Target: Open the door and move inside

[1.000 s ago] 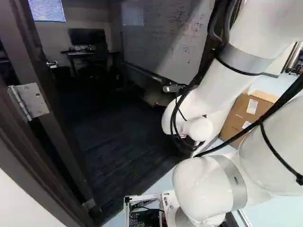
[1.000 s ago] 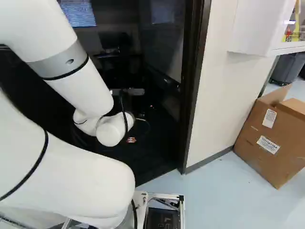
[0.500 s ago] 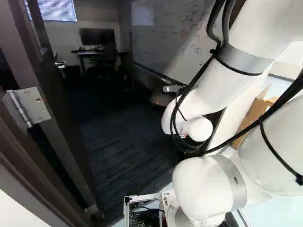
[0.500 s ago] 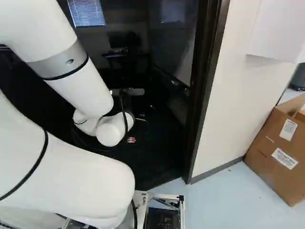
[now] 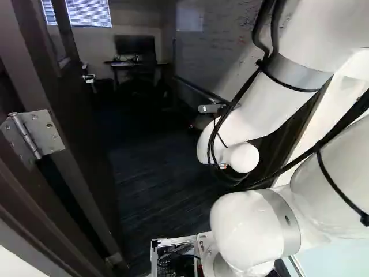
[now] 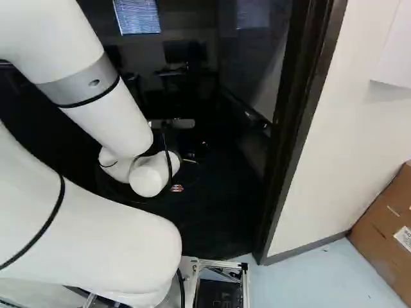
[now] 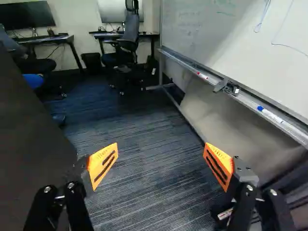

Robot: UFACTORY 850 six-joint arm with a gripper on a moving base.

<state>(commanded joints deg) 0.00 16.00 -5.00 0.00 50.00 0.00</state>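
The black, orange-padded fingers (image 7: 98, 162) stood spread above dark striped carpet (image 7: 149, 154), the open dark-brown door (image 7: 29, 139) alongside them, opposite the large whiteboard (image 7: 231, 38).

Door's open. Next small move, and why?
I'd creep the base straight ahead, slowly. The door stands swung inward at the left of the left base view, and carpet stretches ahead of the empty, open gripper. The door frame looks close to the base's front right corner, so watch that side.
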